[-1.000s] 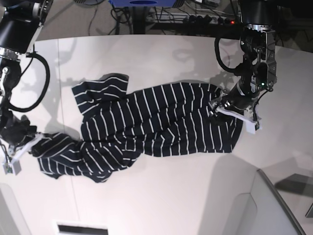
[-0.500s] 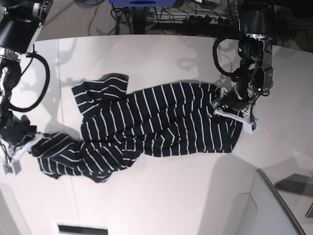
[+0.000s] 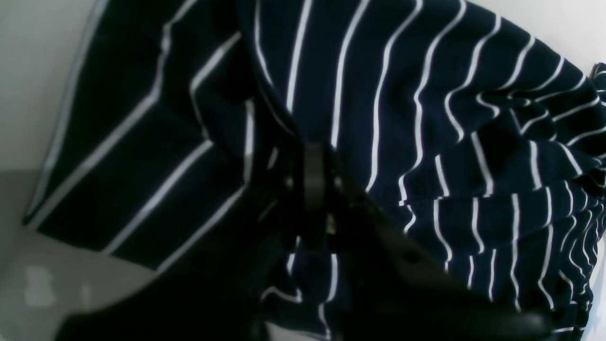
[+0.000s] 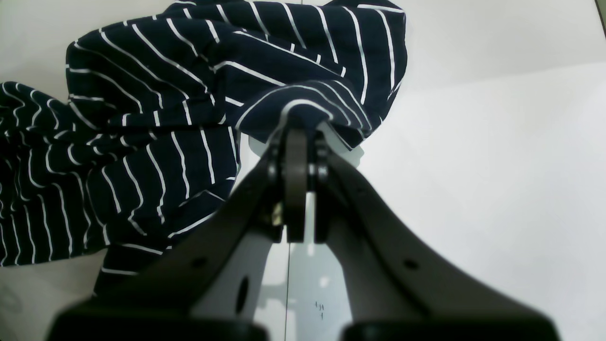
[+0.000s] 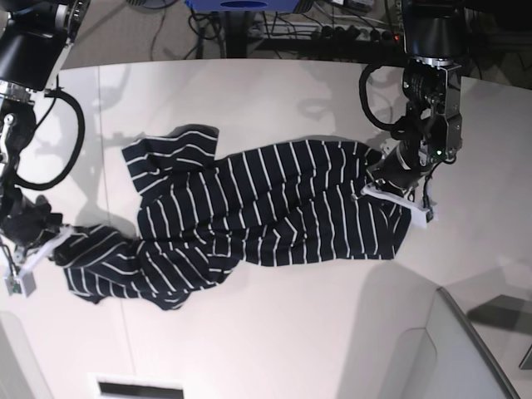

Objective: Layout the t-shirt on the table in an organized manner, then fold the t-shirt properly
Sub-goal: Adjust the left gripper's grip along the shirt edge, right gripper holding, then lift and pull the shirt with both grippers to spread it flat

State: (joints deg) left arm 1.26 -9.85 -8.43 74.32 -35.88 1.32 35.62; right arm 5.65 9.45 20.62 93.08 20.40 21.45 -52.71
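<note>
The dark navy t-shirt with thin white stripes lies crumpled and stretched across the white table. My left gripper is shut on the shirt's right end. In the left wrist view, the left gripper pinches the striped cloth. My right gripper is shut on the shirt's bunched left end near the table's left edge. In the right wrist view, the right gripper holds a raised fold of the shirt. Neckband and label are hidden.
Cables and a power strip lie beyond the table's far curved edge. A pale grey panel rises at the bottom right corner. A thin seam line runs down the table's left part.
My left gripper has moved down slightly and closed on the shirt's right end. The right arm and the left end have not moved.
</note>
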